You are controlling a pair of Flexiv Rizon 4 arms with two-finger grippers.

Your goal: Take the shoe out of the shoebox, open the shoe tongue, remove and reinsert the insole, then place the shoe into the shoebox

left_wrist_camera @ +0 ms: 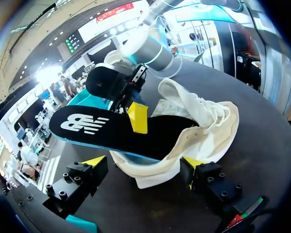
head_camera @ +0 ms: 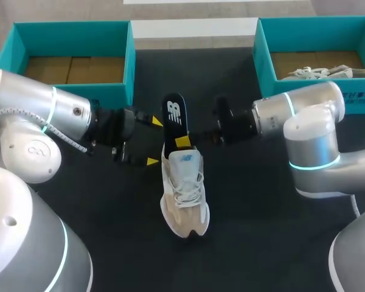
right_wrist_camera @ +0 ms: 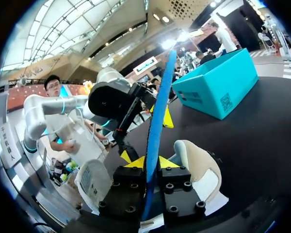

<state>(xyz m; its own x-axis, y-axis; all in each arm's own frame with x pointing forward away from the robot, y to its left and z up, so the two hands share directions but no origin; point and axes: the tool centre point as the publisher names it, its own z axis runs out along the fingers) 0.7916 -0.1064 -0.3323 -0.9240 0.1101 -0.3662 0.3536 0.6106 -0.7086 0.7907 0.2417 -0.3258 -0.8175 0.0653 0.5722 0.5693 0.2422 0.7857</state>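
Observation:
A white and beige shoe [head_camera: 184, 188] lies on the black table, toe toward me. Its black insole [head_camera: 174, 114] with a blue edge sticks up and out over the heel. My right gripper [head_camera: 184, 141] is shut on the insole near the shoe's opening. In the right wrist view the insole [right_wrist_camera: 157, 121] runs edge-on between the two yellow tips of that gripper [right_wrist_camera: 152, 162], with the shoe [right_wrist_camera: 196, 167] beneath. My left gripper [head_camera: 154, 141] stands open at the heel. In its own view this gripper [left_wrist_camera: 144, 165] has one finger on each side of the heel of the shoe [left_wrist_camera: 199, 128], under the insole [left_wrist_camera: 121, 133].
A teal shoebox [head_camera: 118, 58] with a bare cardboard floor stands at the back left. A second teal box [head_camera: 264, 58] at the back right holds another pale shoe [head_camera: 319, 73]. Both arms crowd the middle of the table around the shoe.

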